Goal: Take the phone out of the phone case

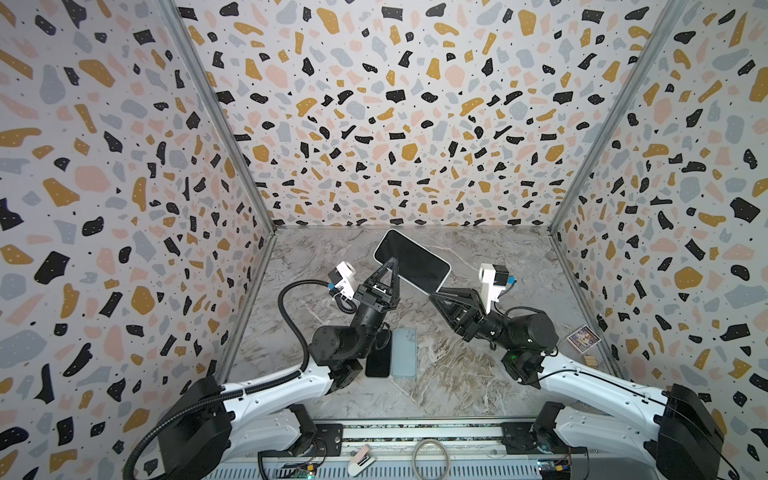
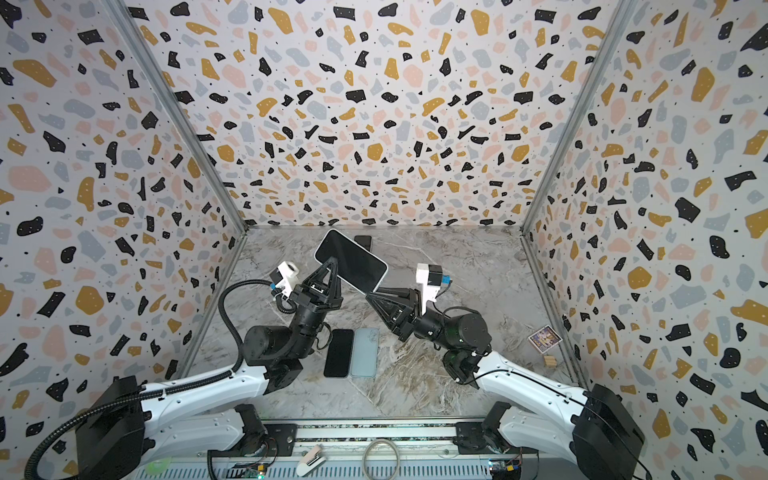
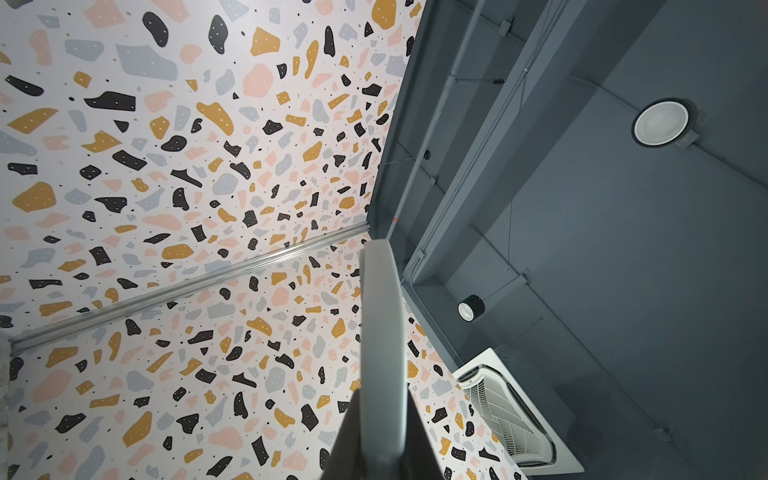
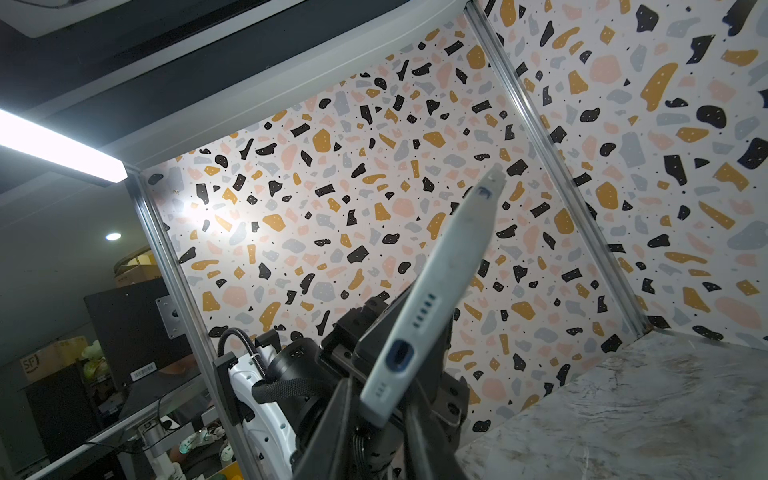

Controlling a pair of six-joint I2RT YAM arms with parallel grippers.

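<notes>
A phone (image 1: 411,259) (image 2: 351,262) with a black screen sits inside a pale phone case and is held up in the air above the back of the table, screen toward the top views. My left gripper (image 1: 392,262) (image 2: 331,261) is shut on one long side of it. In the left wrist view the case's pale edge (image 3: 382,332) runs up from between my left gripper (image 3: 382,401). My right gripper (image 1: 434,294) (image 2: 370,295) is shut on the lower right corner. The right wrist view shows the case's bottom edge (image 4: 436,282), with its port cut-out, between my right gripper (image 4: 384,401).
On the marble table (image 1: 457,374), under the left arm, another black phone (image 1: 378,357) lies beside a light blue case (image 1: 404,353). A dark phone (image 2: 363,241) lies at the back. A small card (image 1: 583,338) and a wooden block (image 1: 591,360) sit by the right wall.
</notes>
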